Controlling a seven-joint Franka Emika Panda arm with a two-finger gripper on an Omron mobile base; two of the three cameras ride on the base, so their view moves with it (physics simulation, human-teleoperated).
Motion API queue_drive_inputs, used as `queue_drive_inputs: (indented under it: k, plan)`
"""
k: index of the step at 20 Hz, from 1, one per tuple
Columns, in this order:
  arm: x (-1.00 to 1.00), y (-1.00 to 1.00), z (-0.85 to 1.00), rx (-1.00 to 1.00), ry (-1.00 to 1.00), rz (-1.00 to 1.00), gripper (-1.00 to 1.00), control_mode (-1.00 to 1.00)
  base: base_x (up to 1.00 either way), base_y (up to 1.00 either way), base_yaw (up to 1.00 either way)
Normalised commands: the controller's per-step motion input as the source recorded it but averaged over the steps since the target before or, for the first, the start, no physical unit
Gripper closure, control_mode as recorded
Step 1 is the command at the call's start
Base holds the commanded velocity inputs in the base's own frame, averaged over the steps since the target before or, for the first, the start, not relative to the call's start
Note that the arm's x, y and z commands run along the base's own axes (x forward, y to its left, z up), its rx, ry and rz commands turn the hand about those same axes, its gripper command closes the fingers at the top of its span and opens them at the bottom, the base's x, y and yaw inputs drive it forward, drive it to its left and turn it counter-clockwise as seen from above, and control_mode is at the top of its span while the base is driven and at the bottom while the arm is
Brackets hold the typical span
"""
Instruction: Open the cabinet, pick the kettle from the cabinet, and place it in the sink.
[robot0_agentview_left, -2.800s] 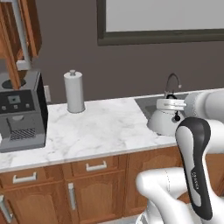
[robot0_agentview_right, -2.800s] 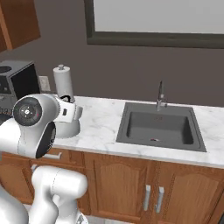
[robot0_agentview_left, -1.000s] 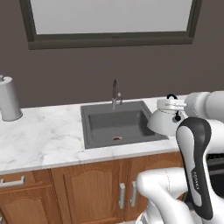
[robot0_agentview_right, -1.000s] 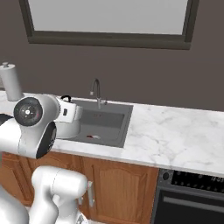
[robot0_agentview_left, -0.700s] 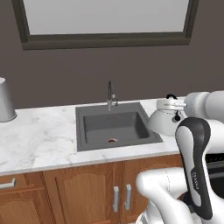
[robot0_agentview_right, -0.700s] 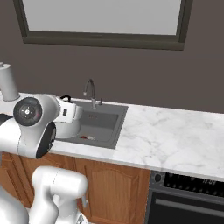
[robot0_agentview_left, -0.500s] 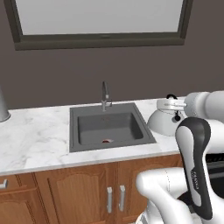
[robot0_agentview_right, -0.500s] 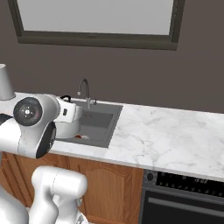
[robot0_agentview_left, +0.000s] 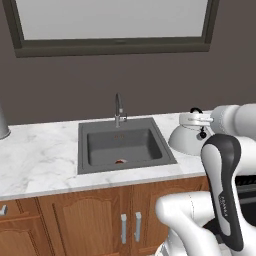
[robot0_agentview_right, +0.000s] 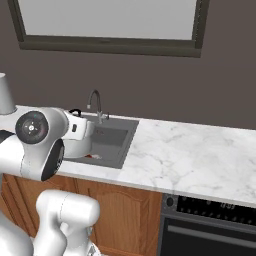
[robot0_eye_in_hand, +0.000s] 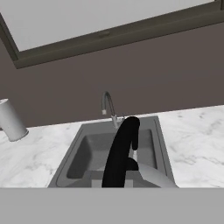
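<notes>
The silver-white kettle (robot0_agentview_left: 186, 141) hangs in front of the sink (robot0_agentview_left: 122, 145), near its middle, its dome partly hidden behind my arm in the right base view (robot0_agentview_right: 80, 146). My gripper (robot0_agentview_left: 196, 120) is shut on the kettle's black arched handle (robot0_eye_in_hand: 120, 151), which rises up the middle of the hand view. Beyond the handle lies the dark grey sink (robot0_eye_in_hand: 89, 153) with its slim faucet (robot0_eye_in_hand: 108, 107). The cabinet is out of view.
White marble counter (robot0_agentview_right: 190, 155) runs right of the sink to a black stove (robot0_agentview_right: 215, 212). A paper towel roll (robot0_eye_in_hand: 11, 120) stands at the far left. Low wooden cupboards (robot0_agentview_left: 125, 222) sit below. A dark-framed window (robot0_agentview_left: 115, 45) is on the wall above.
The whole picture has shifted: the base has driven right, so the coffee machine slid off left, the paper towel roll moved to the left edge and the sink came in. The kettle stays held the same way.
</notes>
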Motion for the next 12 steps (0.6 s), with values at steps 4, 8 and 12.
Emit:
queue_drive_inputs:
  k: [4,8,12]
  plan:
    - [0.00,0.00,0.00,0.00,0.00,0.00,1.00,1.00,0.00,0.00,0.00]
    - [0.00,0.00,0.00,0.00,0.00,0.00,1.00,1.00,0.00,0.00,0.00]
    - [0.00,0.00,0.00,0.00,0.00,0.00,1.00,1.00,0.00,0.00,0.00]
